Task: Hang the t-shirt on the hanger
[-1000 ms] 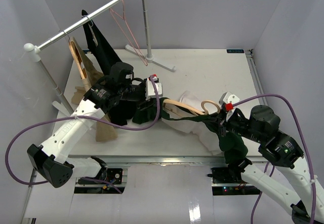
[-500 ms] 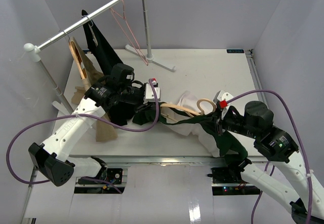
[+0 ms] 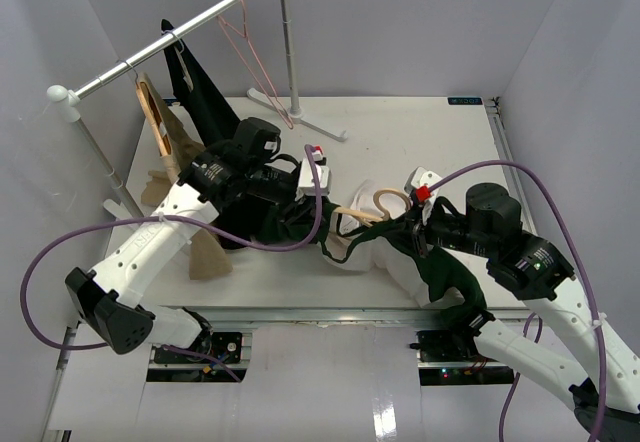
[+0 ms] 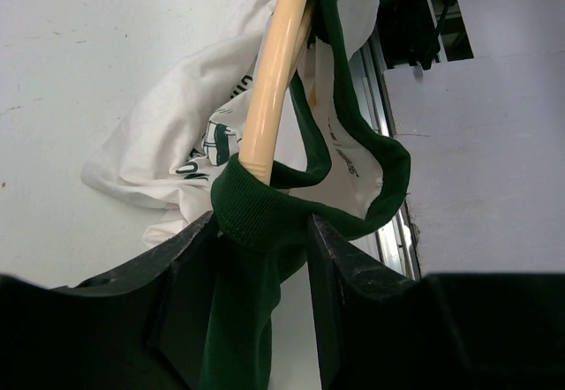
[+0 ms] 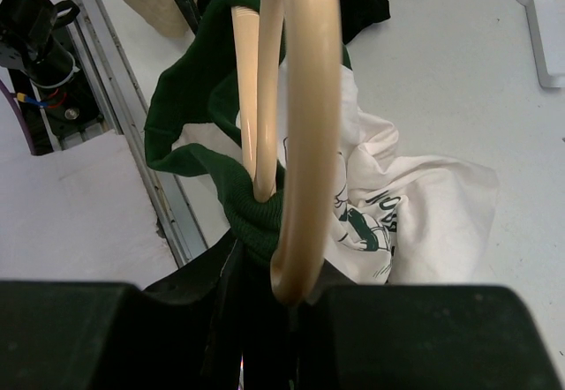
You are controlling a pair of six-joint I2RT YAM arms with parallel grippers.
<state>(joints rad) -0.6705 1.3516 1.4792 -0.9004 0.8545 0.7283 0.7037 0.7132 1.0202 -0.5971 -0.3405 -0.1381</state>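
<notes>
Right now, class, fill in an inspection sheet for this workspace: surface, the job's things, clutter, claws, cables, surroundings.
Surface: white table; part of the shirt's cream panel lies on it.
Job's things: t-shirt, dark green and cream, bunched between the two arms; wooden hanger, one of its arms passing through the green collar.
Clutter: black garment and tan garment hang from the rail; pink wire hanger also hangs on it.
Claws: left claw has the collar between its fingers, grip unclear; right claw is shut on the hanger.
Cables: purple cables loop from each arm.
Surroundings: plain grey walls; electronics boxes at the table's front edge.
</notes>
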